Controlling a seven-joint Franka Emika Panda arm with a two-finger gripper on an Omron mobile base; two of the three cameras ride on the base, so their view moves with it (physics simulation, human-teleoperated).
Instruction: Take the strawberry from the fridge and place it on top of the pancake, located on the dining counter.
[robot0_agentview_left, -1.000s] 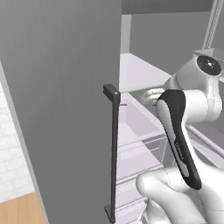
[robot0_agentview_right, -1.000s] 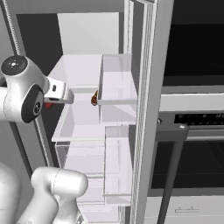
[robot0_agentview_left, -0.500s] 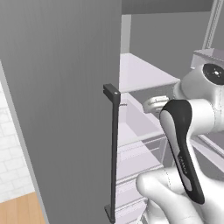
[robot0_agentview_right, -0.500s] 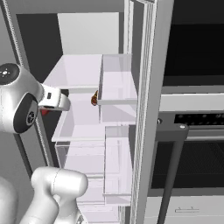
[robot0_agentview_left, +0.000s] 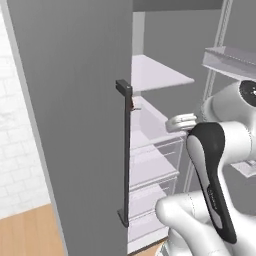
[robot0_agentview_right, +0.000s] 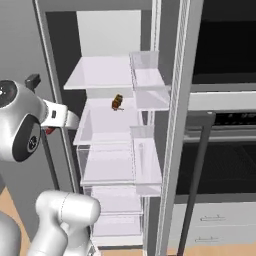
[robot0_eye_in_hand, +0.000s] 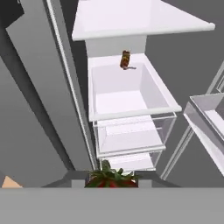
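Claw (robot0_eye_in_hand: 113, 183) closed on strawberry (robot0_eye_in_hand: 112, 179), just outside open fridge (robot0_agentview_right: 107, 132). Risks knocking fruit loose against door edge (robot0_agentview_left: 125, 150) when swinging out.

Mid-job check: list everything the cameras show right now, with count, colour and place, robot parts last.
Tall flat-grey fridge: one, doors open, white shelves and clear drawers inside.
Long dark vertical bar handles: two, one on each open fridge door.
Brown-orange bottle-like item: one, at the back of the middle shelf.
Tiny red strawberry with green leaves: one, between the finger tips at the hand view's bottom edge.
Black-windowed wall oven: one, right of the fridge.
Light wood floor: lower left.
White arm and gripper: one, gripper outside the fridge, shut on the strawberry.
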